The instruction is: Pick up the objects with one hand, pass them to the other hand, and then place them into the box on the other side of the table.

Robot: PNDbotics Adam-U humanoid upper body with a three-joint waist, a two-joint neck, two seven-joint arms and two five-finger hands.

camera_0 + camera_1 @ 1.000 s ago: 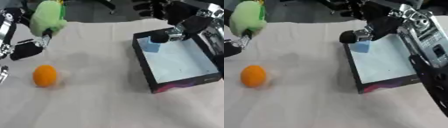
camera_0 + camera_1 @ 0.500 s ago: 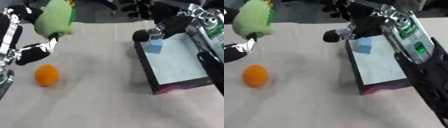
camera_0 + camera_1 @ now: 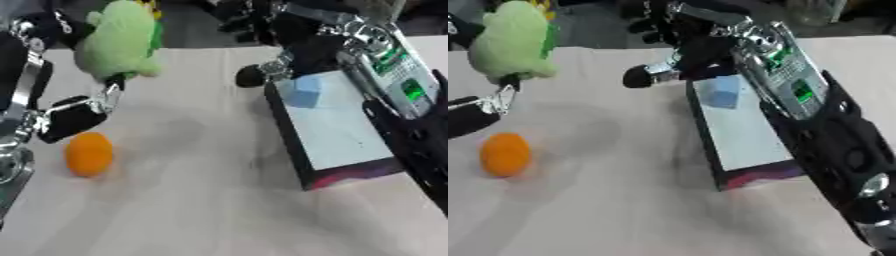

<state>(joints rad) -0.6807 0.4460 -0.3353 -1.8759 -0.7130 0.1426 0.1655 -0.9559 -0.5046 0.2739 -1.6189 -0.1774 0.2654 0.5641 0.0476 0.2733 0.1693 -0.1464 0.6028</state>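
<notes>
Left eye view shows the left hand [image 3: 74, 116] at nine o'clock, holding the green plush toy [image 3: 121, 42] aloft; how its fingers close I cannot tell. The right hand [image 3: 677, 64] reaches in from three o'clock toward the toy, fingers hard to read. One blue cube [image 3: 305, 89] already sits in the box [image 3: 346, 176] at three o'clock. The orange ball [image 3: 89, 153] waits on the counter [image 3: 192, 210], so I'd say one object is done, a handover is pending and one is untouched.

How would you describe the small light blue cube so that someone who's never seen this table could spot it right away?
Find the dark-walled rectangular box with a pale floor on the table's right side. The small light blue cube lies inside it, in the far corner, near the robot's right hand. It is the only thing in the box; the round orange ball and fuzzy green plush toy are on the left.
</notes>
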